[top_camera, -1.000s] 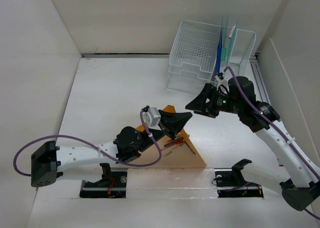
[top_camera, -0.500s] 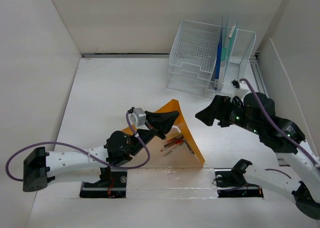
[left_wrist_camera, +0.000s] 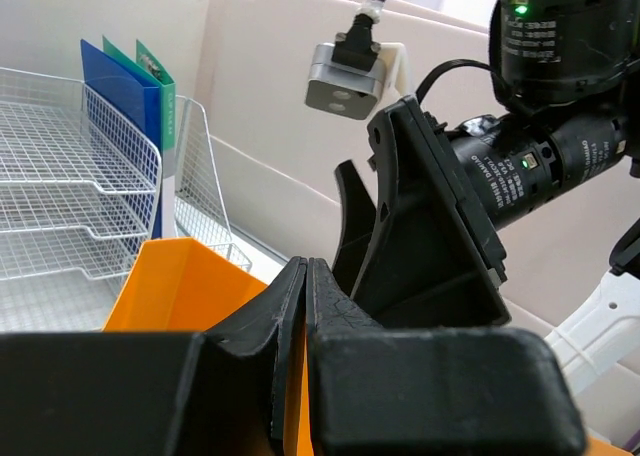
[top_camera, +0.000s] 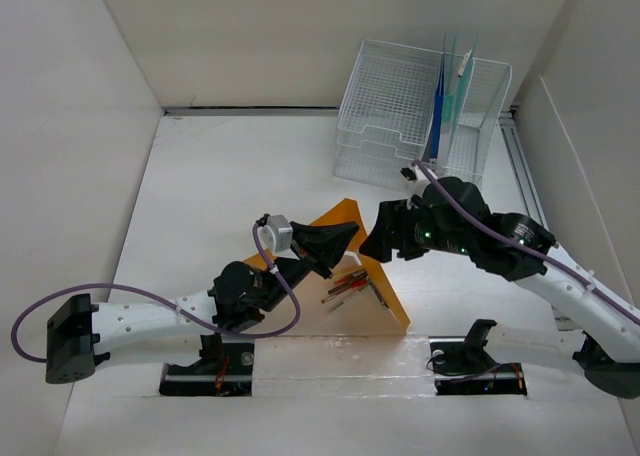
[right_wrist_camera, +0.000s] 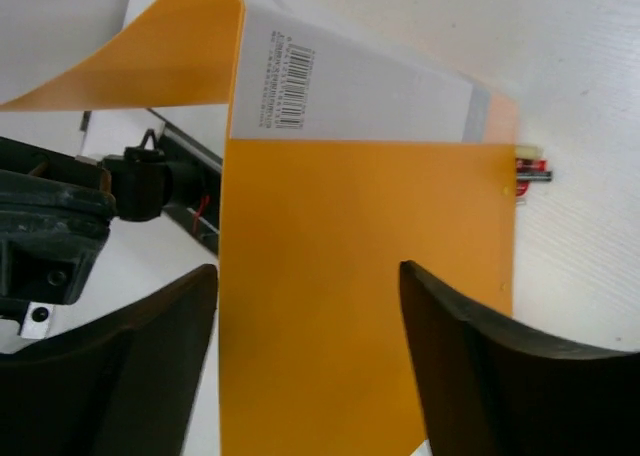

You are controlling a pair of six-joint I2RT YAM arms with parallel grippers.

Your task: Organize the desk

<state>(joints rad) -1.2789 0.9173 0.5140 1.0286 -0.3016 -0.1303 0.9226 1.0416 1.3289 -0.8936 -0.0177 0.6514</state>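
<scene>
An orange folder [top_camera: 385, 301] lies on the white desk [top_camera: 220, 186] near its front edge. Its cover [left_wrist_camera: 180, 286] is lifted upright. My left gripper [top_camera: 345, 238] is shut on the cover's top edge, and orange sheet shows between the closed jaws [left_wrist_camera: 306, 266]. A few pens [top_camera: 347, 284] lie on the lower leaf under the raised cover. My right gripper [top_camera: 370, 246] hangs open just right of the cover's top. In the right wrist view, its fingers [right_wrist_camera: 305, 271] straddle the orange sheet [right_wrist_camera: 360, 276] with nothing gripped. A white barcode label [right_wrist_camera: 340, 86] shows there.
A white wire-mesh file organizer [top_camera: 400, 111] stands at the back right, holding an upright blue folder [top_camera: 437, 96] and a green folder [top_camera: 458, 91]. White panel walls border the desk on the left, back and right. The arm bases [top_camera: 470, 361] sit at the near edge.
The right arm has moved a little toward the front to the folder's raised cover, jaws open. The left gripper shifted slightly left with the cover, then held still.
</scene>
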